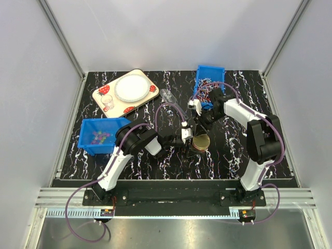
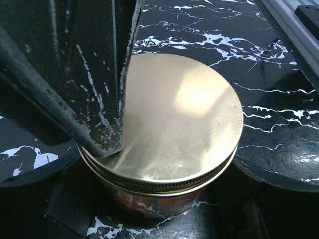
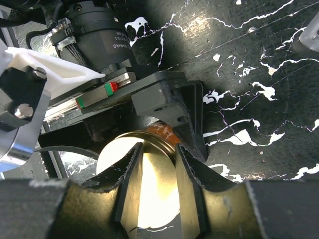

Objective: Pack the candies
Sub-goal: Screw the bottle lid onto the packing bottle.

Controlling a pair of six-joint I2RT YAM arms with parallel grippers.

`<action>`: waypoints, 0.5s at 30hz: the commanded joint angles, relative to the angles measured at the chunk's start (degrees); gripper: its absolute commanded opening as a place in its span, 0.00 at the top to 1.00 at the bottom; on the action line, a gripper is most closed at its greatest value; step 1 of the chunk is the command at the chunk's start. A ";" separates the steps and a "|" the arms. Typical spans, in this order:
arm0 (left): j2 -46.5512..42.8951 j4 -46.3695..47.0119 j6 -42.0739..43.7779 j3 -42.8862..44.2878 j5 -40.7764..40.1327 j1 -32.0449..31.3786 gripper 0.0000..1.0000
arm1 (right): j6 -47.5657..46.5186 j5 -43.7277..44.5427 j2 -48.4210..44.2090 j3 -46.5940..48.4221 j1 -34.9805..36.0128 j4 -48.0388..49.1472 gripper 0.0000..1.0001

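A glass jar with a gold lid (image 1: pixel 200 143) stands mid-table. It sits between the jaws of my left gripper (image 1: pixel 189 140), whose black fingers (image 3: pixel 192 124) hug its sides. In the left wrist view the lid (image 2: pixel 179 114) fills the middle of the frame, with orange showing through the glass (image 2: pixel 149 201) below. My right gripper (image 3: pixel 158 149) hangs over the lid (image 3: pixel 157 194), jaws a narrow gap apart, nothing between them. Its fingertips (image 2: pixel 102 142) rest on the lid's edge. The candies (image 1: pixel 100 137), tiny multicoloured beads, lie in the left blue bin (image 1: pixel 88 145).
A second blue bin (image 1: pixel 209 72) with wrapped sweets stands back right, behind the right arm. A patterned tray (image 1: pixel 104 92) carrying a white plate (image 1: pixel 130 87) and a small cup (image 1: pixel 108 105) sits back left. A clear plastic item (image 1: pixel 167 95) lies behind the jar.
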 commanded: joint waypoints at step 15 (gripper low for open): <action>1.31 1.50 -1.20 0.36 -0.74 0.38 0.34 | -3.10 0.71 -10.99 -8.69 -6.91 -4.28 0.68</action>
